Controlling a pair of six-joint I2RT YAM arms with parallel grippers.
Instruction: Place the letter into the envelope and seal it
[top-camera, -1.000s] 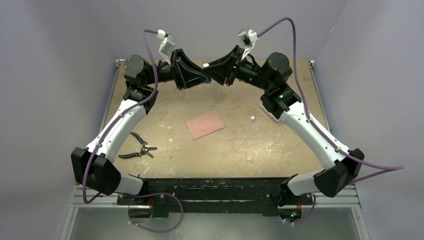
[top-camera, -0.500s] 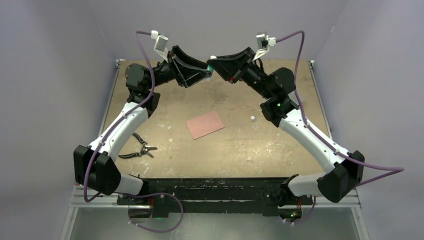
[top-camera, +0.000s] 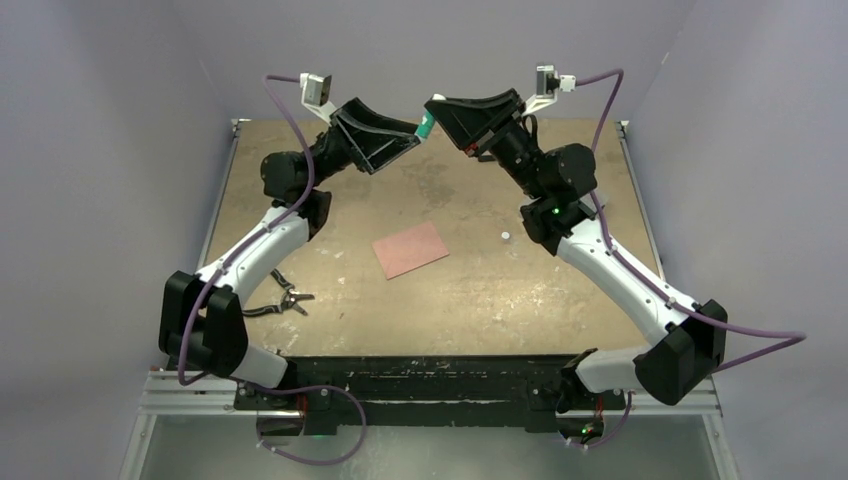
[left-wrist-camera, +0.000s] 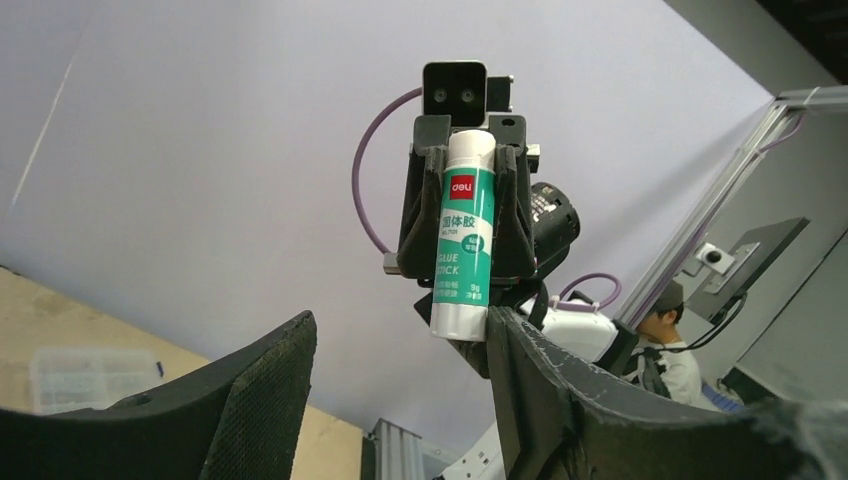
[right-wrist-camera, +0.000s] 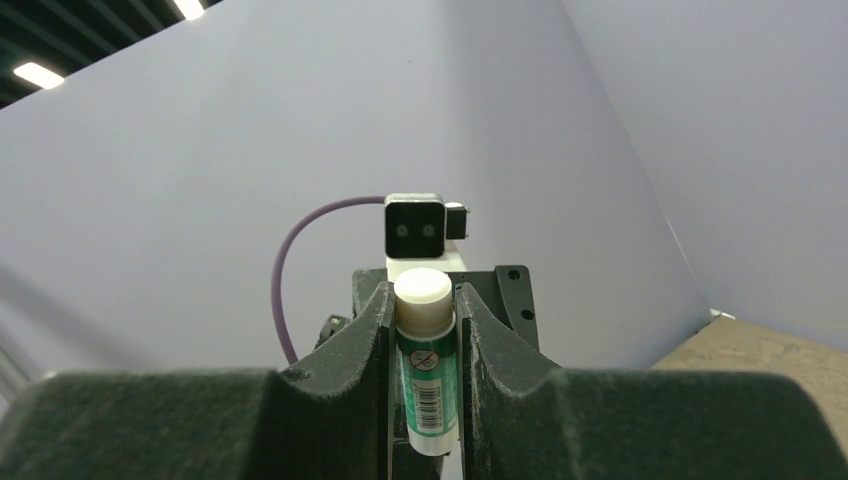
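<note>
top external view: both arms are raised and meet at the upper centre of the frame. the right gripper (top-camera: 440, 108) has its fingers clenched on a glue stick (top-camera: 426, 125), whose green body shows between the two grippers. the left gripper (top-camera: 410, 138) faces it, just beside the stick's free end. on the table (top-camera: 470, 290), at the centre of the frame, one salmon-pink paper rectangle lies flat. i take it as the envelope (top-camera: 410, 249); its flap i cannot resolve from this height. a small white disc (top-camera: 506, 235) sits to its right, apart from it. pliers (top-camera: 275, 298) lie at lower left, near the left arm.

left wrist view: my left fingers (left-wrist-camera: 265, 400) cross the bottom of the frame, released and spread wide, with nothing between them. at upper centre the right gripper grasps the glue stick upright, its green-and-white label facing me.

right wrist view: my right fingers (right-wrist-camera: 360, 370) press on both sides of the glue stick at the centre of the frame. its white end protrudes past the fingertips.
</note>
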